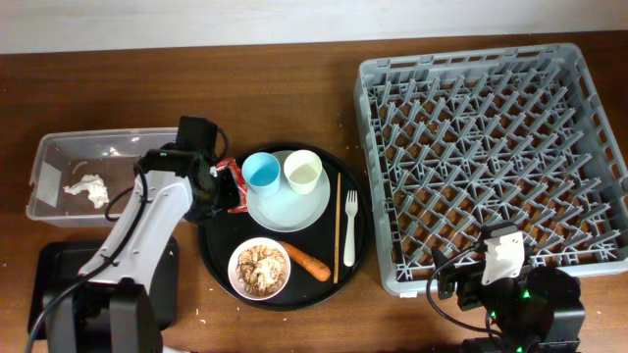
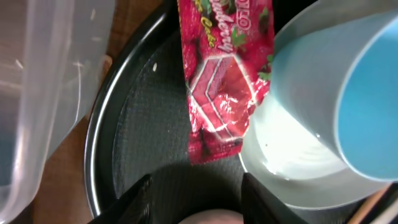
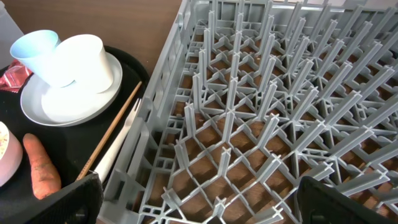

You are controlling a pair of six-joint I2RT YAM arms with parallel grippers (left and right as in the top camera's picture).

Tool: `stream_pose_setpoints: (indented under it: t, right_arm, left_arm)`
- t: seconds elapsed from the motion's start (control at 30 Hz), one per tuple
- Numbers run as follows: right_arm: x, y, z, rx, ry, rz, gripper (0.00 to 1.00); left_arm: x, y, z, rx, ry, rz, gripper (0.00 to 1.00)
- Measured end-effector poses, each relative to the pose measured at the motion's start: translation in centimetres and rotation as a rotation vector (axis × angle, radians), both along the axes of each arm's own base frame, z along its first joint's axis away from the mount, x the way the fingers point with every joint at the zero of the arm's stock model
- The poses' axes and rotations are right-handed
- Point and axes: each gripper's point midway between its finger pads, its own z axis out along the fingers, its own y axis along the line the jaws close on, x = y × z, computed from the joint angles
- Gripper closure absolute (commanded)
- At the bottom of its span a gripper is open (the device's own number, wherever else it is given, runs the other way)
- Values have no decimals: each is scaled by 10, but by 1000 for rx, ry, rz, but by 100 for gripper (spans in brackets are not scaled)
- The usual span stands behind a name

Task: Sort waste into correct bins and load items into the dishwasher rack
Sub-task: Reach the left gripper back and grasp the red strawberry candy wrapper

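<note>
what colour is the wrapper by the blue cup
Red: the small plastic snack wrapper, clearest in left wrist view.

From left to right: tub [image 1: 49,157], round tray [image 1: 221,245], rack [image 1: 375,147].

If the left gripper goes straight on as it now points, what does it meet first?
Most likely the red snack wrapper, lying on the round black tray ahead of the left gripper; depth is unclear.

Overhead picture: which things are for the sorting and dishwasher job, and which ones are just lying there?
For the job: red wrapper, tissue, carrot, food scraps, blue cup, cream cup, plate, bowl, fork, chopstick, clear tub, black rectangular tray, grey rack.
Just there: round black tray, wooden table.
</note>
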Motion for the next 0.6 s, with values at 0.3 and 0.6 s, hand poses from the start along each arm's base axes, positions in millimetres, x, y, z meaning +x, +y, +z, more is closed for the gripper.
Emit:
stream_pose_setpoints:
  t: [0.3,0.6]
  right_arm:
    - [0,0,0,0,0,0,1]
    - [0,0,0,1,1,0,1]
  left_arm:
    - [4,-3,-29,-22,-60,1,53]
    - [-4,-3,-43,-30,-48,11,65]
